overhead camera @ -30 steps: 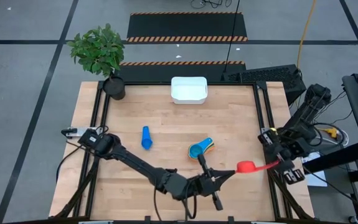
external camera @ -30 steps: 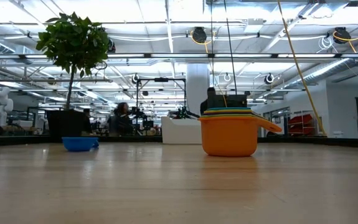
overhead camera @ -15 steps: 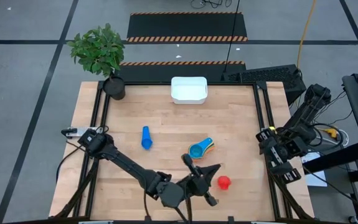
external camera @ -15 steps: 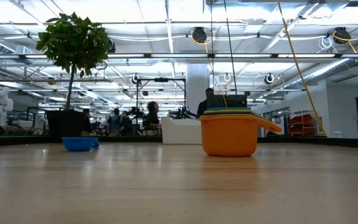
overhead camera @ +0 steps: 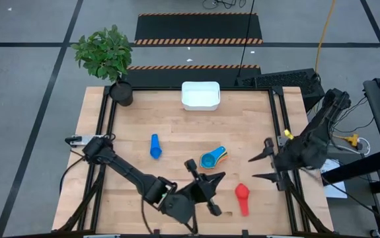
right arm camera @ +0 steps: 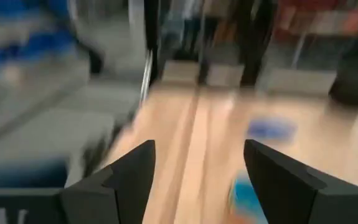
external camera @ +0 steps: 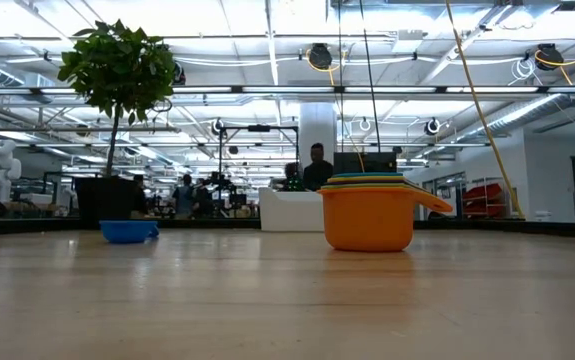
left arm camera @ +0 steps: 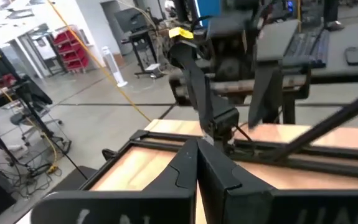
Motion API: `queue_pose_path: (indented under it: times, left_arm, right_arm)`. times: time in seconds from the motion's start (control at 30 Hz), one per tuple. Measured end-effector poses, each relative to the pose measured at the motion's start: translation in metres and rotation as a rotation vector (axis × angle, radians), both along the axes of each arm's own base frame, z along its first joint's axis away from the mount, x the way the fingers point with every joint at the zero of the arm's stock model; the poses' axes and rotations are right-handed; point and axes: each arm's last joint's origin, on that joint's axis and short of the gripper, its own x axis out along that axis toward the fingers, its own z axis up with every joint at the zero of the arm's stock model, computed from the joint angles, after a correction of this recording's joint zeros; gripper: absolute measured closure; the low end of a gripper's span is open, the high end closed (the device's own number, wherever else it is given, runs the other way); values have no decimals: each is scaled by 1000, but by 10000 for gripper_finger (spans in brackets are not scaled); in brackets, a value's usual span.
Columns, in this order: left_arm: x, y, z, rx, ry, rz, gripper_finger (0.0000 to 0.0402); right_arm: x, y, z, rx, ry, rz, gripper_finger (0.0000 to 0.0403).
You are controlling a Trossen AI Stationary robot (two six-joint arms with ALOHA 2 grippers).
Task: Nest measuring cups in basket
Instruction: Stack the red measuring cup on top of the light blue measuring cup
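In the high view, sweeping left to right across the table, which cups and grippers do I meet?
Blue cup on its side → left gripper, shut → stack of nested cups → red cup → right gripper, open and empty.

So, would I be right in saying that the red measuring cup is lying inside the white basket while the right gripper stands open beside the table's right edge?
Not quite. In the high view the red measuring cup lies on the bare table near its front edge, far from the white basket, which sits at the back edge. The rest holds: the right gripper stands open beside the table's right edge.
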Motion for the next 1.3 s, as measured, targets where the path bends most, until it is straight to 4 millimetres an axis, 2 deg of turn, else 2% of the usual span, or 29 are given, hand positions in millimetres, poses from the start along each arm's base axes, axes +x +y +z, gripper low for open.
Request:
queue_pose_path:
  times: [0.13, 0.27, 0.43, 0.5, 0.63, 0.8, 0.9, 1.0, 1.1, 1.3]
  left_arm:
    - [-12, -6, 6, -16, 15, -19, 399]
    - [-14, -8, 7, -7, 22, -26, 385]
    - [-12, -3, 7, -6, 23, -15, 378]
    - [-10, 0, 6, 0, 32, -7, 377]
    - [-7, 6, 6, 4, 35, 7, 376]
    - [-5, 10, 4, 11, 50, 15, 376]
    - [-5, 10, 4, 15, 53, 15, 376]
    - [-5, 10, 4, 23, 57, 14, 376]
    - [-5, 10, 4, 32, 62, 12, 376]
    - [-5, 10, 6, 58, 69, 9, 376]
  right_arm:
    - [3, 11, -42, 2, 341, 64, 163]
    - [7, 29, -84, -97, 618, 105, 163]
    - [18, 63, -112, -179, 800, 159, 171]
    - [21, 80, -118, -221, 841, 176, 171]
    - [29, 120, -125, -309, 818, 180, 171]
    - [34, 153, -131, -483, 814, 129, 172]
    - [36, 161, -136, -569, 855, 76, 172]
    - [40, 167, -140, -567, 848, 54, 172]
    - [43, 167, -148, -576, 854, 24, 172]
    - [44, 166, -151, -568, 842, -14, 182]
